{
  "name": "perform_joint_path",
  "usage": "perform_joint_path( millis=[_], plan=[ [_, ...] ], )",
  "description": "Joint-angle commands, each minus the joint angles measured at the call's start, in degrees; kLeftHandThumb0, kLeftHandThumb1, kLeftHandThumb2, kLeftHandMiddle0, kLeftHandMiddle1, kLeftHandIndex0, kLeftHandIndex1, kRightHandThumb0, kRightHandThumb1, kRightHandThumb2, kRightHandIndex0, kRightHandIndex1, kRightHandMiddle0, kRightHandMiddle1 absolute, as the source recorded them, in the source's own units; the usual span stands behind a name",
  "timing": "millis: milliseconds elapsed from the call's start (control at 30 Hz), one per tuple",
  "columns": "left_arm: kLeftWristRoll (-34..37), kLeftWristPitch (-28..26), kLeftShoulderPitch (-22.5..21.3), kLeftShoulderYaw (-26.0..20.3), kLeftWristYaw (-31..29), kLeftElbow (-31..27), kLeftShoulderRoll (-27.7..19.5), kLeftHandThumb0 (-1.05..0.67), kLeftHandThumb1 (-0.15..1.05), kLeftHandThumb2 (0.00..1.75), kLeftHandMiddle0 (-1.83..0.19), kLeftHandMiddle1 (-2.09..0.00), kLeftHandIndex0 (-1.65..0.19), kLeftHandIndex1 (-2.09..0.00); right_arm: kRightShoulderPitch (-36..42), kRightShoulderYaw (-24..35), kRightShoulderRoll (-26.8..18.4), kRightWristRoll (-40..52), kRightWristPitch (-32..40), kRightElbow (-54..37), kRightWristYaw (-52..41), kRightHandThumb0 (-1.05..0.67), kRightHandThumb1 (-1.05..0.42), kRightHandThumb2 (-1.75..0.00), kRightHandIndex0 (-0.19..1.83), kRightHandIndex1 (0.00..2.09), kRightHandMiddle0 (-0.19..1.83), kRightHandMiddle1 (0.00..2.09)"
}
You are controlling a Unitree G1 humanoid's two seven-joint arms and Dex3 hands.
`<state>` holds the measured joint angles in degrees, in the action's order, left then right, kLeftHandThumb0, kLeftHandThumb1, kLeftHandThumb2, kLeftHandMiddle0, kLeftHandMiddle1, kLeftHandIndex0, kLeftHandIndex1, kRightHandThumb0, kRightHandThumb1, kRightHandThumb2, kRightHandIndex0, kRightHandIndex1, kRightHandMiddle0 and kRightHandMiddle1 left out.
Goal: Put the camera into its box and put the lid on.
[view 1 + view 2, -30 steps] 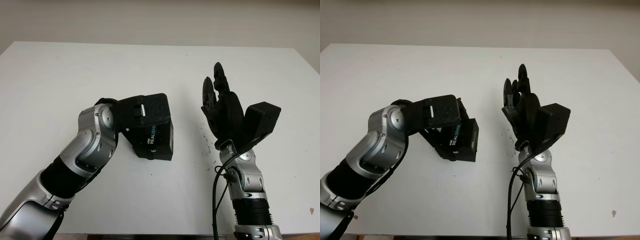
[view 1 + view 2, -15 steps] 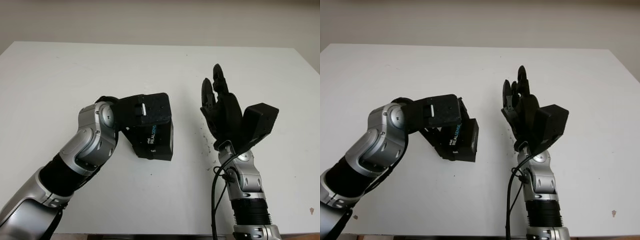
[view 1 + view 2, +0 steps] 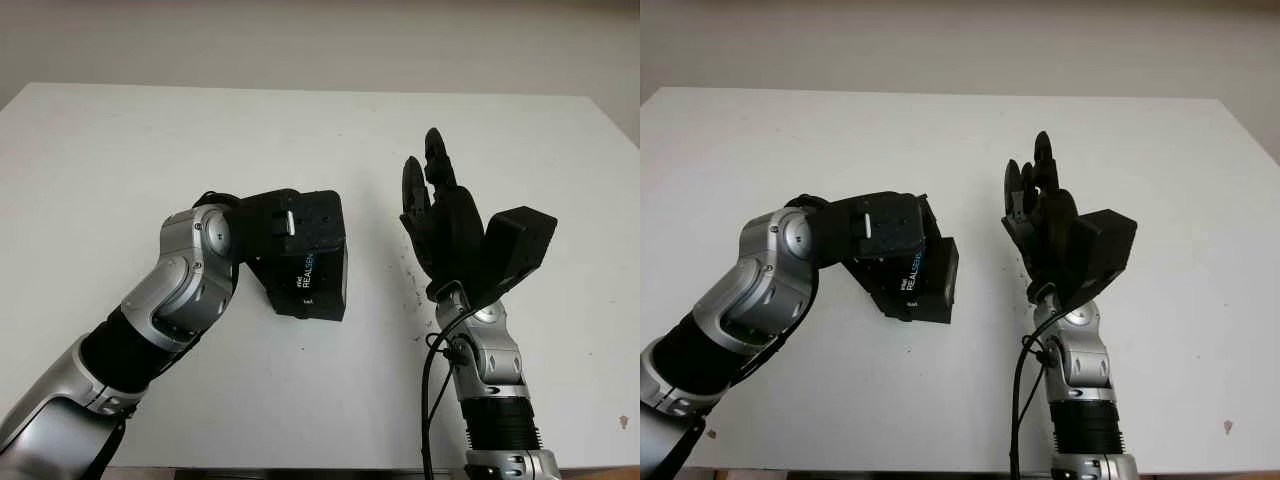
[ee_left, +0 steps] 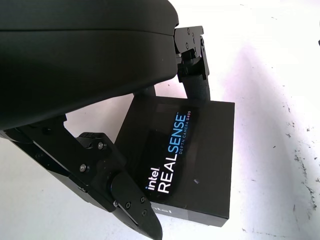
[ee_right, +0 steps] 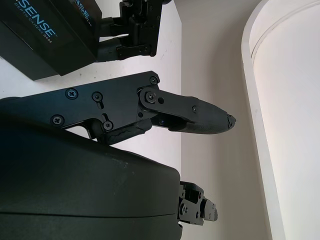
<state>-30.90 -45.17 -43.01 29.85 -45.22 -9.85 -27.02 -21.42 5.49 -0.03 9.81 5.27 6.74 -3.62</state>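
Note:
A black box (image 3: 312, 287) printed "Intel RealSense" lies closed on the white table (image 3: 120, 150), a little left of the middle. My left hand (image 3: 290, 228) hangs over its top, curled about it. In the left wrist view one finger (image 4: 195, 85) meets the far edge of the box (image 4: 192, 165) and another finger (image 4: 125, 200) sits against its near corner. The camera itself is hidden. My right hand (image 3: 428, 178) points forward, about level, to the right of the box, open and apart from it, holding nothing.
Small dark specks (image 3: 412, 290) mark the table between the box and the right arm. The table's far edge (image 3: 300, 90) meets a pale wall. Bare white surface lies to the left, behind and to the far right.
My left hand has barely moved over the box top. The box stays in place. My right hand has barely shifted.

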Motion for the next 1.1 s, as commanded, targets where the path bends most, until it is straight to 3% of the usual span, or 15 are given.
perform_joint_path(
  millis=[0, 267, 433, 567, 700, 900, 1067],
  plan=[
    [0.3, 1.4, -1.0, 1.0, -0.3, -0.1, 1.2, -0.18, 0.93, 0.06, -0.44, -1.79, -0.31, -1.67, -0.5, 0.0, 0.1, 0.1, -0.8, 0.1, -0.1, -0.59, -1.05, -0.54, -0.11, 0.06, -0.1, 0.07],
    [-0.5, 3.7, -0.5, 1.4, -0.4, 0.2, 0.8, -0.15, 0.92, 0.05, -0.25, -1.79, -0.28, -1.7, -0.6, -0.2, 0.1, -0.2, -1.6, 0.8, -0.3, -0.6, -1.05, -0.54, -0.11, 0.06, -0.11, 0.07],
    [-1.2, 6.9, 0.3, 1.7, -0.3, 0.4, 0.3, -0.17, 0.91, 0.05, 0.03, -1.78, -0.3, -1.71, -0.6, -0.2, 0.4, 0.0, -1.4, 0.8, -0.3, -0.6, -1.05, -0.55, -0.11, 0.06, -0.11, 0.07],
    [-1.2, 6.8, 0.7, 1.7, -0.9, 0.3, 0.7, -0.15, 0.91, 0.05, -0.11, -1.86, -0.29, -1.78, -0.7, -0.1, 0.6, 0.0, -1.3, 0.9, -0.2, -0.59, -1.05, -0.54, -0.11, 0.06, -0.1, 0.07],
    [-1.4, 7.2, 0.5, 2.0, -1.5, -0.1, 0.7, -0.17, 0.91, 0.05, -0.07, -1.93, -0.29, -1.83, -0.8, -0.1, 0.7, 0.0, -2.3, 1.7, -0.5, -0.6, -1.05, -0.53, -0.12, 0.05, -0.11, 0.07],
    [-3.1, 4.8, -0.9, 3.1, -3.3, -0.1, 1.8, -0.19, 0.9, 0.04, -0.44, -1.8, -0.33, -1.72, -0.9, -0.1, 0.8, 0.2, -2.3, 2.1, -0.8, -0.6, -1.05, -0.54, -0.12, 0.05, -0.1, 0.07],
    [-3.6, 0.9, -2.9, 3.6, -5.5, 0.3, 3.1, -0.2, 0.89, 0.04, -0.47, -1.78, -0.35, -1.65, -0.9, -0.2, 0.9, 0.2, -2.1, 2.2, -0.6, -0.6, -1.05, -0.53, -0.11, 0.05, -0.1, 0.07]
  ],
)
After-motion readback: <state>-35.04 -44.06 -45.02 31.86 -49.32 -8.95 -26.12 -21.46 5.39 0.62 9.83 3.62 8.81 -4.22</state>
